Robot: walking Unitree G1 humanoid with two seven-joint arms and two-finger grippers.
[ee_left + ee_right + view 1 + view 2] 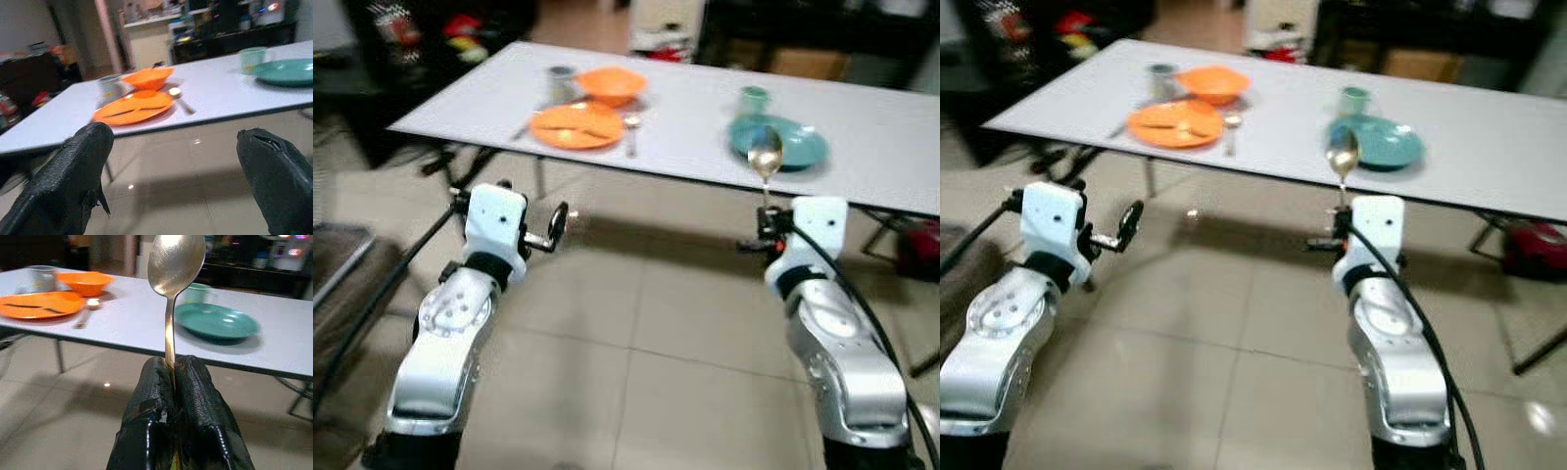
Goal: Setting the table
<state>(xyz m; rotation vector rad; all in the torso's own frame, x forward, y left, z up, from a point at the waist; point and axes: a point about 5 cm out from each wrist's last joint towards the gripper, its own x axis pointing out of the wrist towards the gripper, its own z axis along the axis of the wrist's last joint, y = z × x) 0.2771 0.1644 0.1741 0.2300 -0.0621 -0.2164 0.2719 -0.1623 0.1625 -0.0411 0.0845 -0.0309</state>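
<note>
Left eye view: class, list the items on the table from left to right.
Grey cup → orange plate → orange bowl → small spoon → green cup → teal plate.

Your items on the white surface (pixel 862 127), listed:
- Orange plate (pixel 576 126), flat, near the front edge, with dark cutlery lying across it.
- Orange bowl (pixel 611 84), upright, just behind the plate.
- Grey cup (pixel 560 82), upright, beside the bowl.
- Small spoon (pixel 631 129), lying just beside the plate.
- Teal plate (pixel 795 144), flat, well apart from the orange set.
- Green cup (pixel 754 100), upright, just behind it.
- Silver spoon (pixel 172 279), held upright, bowl topmost, handle pinched in your right gripper (pixel 173 372), short of the surface.
</note>
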